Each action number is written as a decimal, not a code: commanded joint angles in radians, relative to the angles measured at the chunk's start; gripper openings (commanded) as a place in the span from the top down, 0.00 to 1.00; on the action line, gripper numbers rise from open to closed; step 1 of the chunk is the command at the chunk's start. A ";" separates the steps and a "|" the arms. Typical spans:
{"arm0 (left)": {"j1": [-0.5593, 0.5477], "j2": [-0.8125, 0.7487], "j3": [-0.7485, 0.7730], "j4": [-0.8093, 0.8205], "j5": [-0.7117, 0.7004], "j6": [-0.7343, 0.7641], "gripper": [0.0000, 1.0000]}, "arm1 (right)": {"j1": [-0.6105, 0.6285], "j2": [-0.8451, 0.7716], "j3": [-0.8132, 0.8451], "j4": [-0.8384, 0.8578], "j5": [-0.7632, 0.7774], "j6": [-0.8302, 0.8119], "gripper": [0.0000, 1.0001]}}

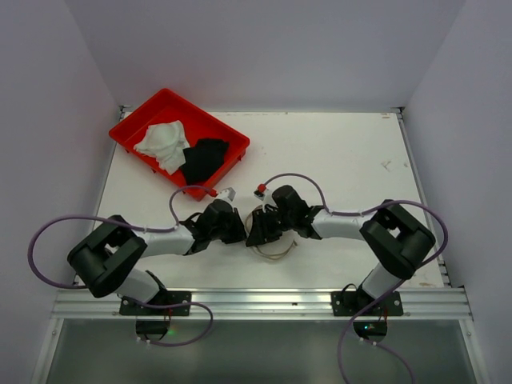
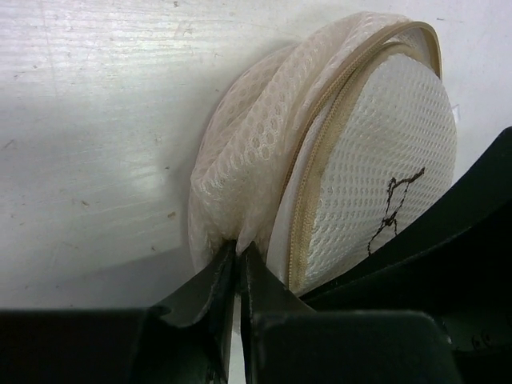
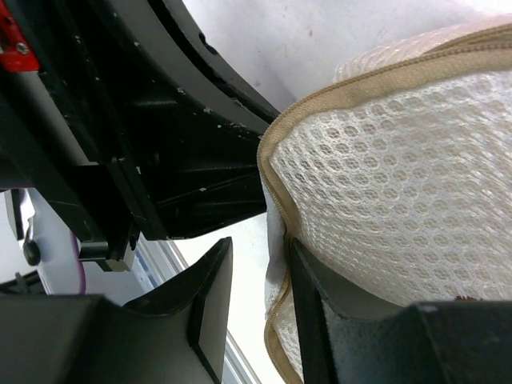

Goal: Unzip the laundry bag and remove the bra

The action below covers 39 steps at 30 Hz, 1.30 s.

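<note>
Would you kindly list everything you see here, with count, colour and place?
laundry bag: one, white mesh with beige zip, near middle of the table, between the grippers
tray: one, red, far left of the table
white cloth: one, in the tray
black cloth: one, in the tray, beside the white cloth
table: one, white
left gripper: one, black, pinched on the bag's mesh
right gripper: one, black, jaws apart at the bag's zip edge
</note>
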 commanded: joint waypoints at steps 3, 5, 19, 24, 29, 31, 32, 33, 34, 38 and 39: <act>0.013 -0.056 -0.013 -0.054 -0.079 0.009 0.85 | -0.001 0.018 -0.009 0.051 -0.048 -0.002 0.62; 0.019 -0.082 -0.013 -0.083 -0.101 0.011 0.79 | -0.005 0.026 -0.012 0.054 -0.047 0.005 0.62; 0.123 -0.411 0.050 -0.508 -0.266 0.066 0.18 | -0.007 0.034 0.028 -0.016 -0.032 -0.018 0.59; 0.177 -0.496 0.130 -0.609 -0.280 0.118 0.07 | -0.007 -0.140 0.117 -0.191 0.053 -0.064 0.40; 0.200 -0.502 0.274 -0.694 -0.334 0.168 0.00 | -0.008 -0.249 0.290 -0.432 0.200 -0.125 0.09; 0.217 -0.494 0.318 -0.709 -0.343 0.201 0.00 | -0.013 -0.281 0.339 -0.521 0.305 -0.162 0.04; 0.226 -0.484 0.361 -0.724 -0.345 0.225 0.00 | -0.031 -0.292 0.382 -0.547 0.357 -0.168 0.02; 0.237 -0.479 0.381 -0.731 -0.345 0.236 0.00 | -0.049 -0.312 0.400 -0.575 0.407 -0.176 0.01; 0.265 -0.473 0.398 -0.735 -0.343 0.250 0.00 | -0.109 -0.321 0.417 -0.621 0.445 -0.177 0.01; 0.385 -0.467 0.472 -0.769 -0.281 0.332 0.00 | -0.336 -0.411 0.438 -0.668 0.496 -0.170 0.01; 0.449 -0.471 0.480 -0.778 -0.265 0.345 0.00 | -0.385 -0.439 0.431 -0.684 0.499 -0.168 0.01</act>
